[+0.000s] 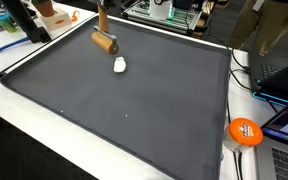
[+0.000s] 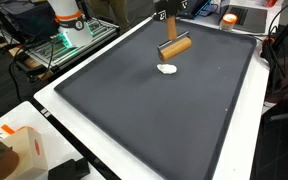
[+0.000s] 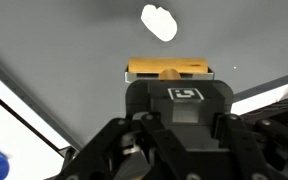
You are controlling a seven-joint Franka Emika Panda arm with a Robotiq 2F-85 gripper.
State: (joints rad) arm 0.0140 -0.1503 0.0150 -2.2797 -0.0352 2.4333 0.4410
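the wooden roller [image 1: 104, 41] hangs head-down just beside the white lump [image 1: 120, 65], on the side of the lump away from the camera in both exterior views. the two are apart, not touching. the head hangs well clear of the black mat [image 1: 134, 120] around the lump.

its handle stands close to upright, rising from the middle of the head into the gripper [image 2: 169, 20], whose fingers are clenched around the handle's upper part. the head's long axis lies flat, about level with the mat. in the wrist view the head [image 3: 169, 69] runs straight across the picture, with the lump [image 3: 159, 22] beyond its broad side and a little off-centre. so a long flank of the head faces the lump, not a round end face.

to do this well, i'd judge the grip should stay firm, so the handle cannot swivel and tip the head off level. any shift toward the lump looks best done slowly and square-on, with that slight offset corrected first. a small, rounded lump may skid on the mat if clipped by an edge of the head.
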